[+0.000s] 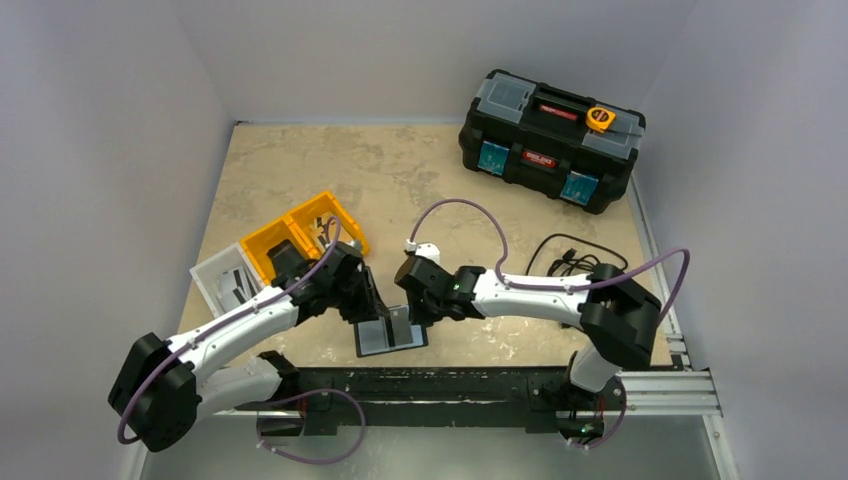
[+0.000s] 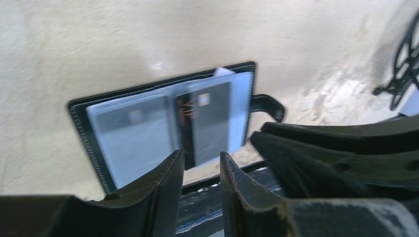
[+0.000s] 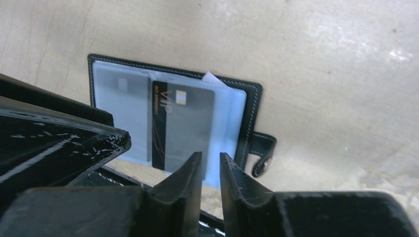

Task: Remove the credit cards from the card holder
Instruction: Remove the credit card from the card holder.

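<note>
Card holder [image 1: 391, 337]: open flat on table [image 1: 450, 180]; dark credit card [image 3: 183, 126] in clear sleeve [image 3: 226, 133]. Left gripper [image 2: 201, 155], right gripper [image 3: 210, 155]: jaws narrowly parted, empty, over near edge.

overhead looks down; close wrist views share the card holder [image 3: 232, 128].

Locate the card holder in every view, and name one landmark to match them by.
Top external: card holder, lower centre, slightly left of middle.
Left wrist: centre, lying open.
Right wrist: centre-left, lying open.
Landmark: clasp tab on its right edge in both wrist views; unclear from above.
</note>
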Controlling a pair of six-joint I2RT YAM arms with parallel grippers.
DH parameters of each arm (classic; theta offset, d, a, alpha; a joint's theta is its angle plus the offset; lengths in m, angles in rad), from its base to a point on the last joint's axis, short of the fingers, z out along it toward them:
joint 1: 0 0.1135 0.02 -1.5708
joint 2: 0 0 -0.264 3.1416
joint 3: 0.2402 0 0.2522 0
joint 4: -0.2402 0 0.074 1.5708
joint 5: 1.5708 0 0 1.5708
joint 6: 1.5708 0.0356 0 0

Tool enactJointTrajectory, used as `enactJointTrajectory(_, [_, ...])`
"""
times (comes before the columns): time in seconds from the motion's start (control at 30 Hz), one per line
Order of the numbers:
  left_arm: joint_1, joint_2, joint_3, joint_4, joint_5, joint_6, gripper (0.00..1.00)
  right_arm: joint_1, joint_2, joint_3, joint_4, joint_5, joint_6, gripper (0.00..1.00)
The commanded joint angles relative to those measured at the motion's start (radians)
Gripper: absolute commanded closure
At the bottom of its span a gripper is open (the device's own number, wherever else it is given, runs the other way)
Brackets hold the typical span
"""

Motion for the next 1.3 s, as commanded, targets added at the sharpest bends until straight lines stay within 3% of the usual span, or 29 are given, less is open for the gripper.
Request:
enactJointTrajectory(0.0, [0.048, -0.042, -0.084, 0.018, 0.027, 0.024, 0.71, 0.003, 0.051, 0.08, 0.026, -0.001, -0.022, 0.85])
enactJointTrajectory(0.27, [0.065, -0.015, -0.136, 0.116, 0.07, 0.036, 0.76, 0.002, 0.131, 0.07, 0.064, -0.023, -0.02, 1.0])
enactJointTrajectory(1.03, [0.065, 0.151, -0.177, 0.312, 0.152, 0.021, 0.79, 0.001, 0.164, -0.022, 0.106, -0.041, 0.018, 1.0])
enactJointTrajectory(1.13, [0.064, 0.142, -0.177, 0.306, 0.151, 0.018, 0.84, 0.001, 0.168, -0.028, 0.108, -0.043, 0.02, 1.0])
enactJointTrajectory(1.27, [0.064, 0.112, -0.169, 0.266, 0.13, 0.016, 1.0, 0.0, 0.166, -0.038, 0.104, -0.034, 0.026, 1.0])
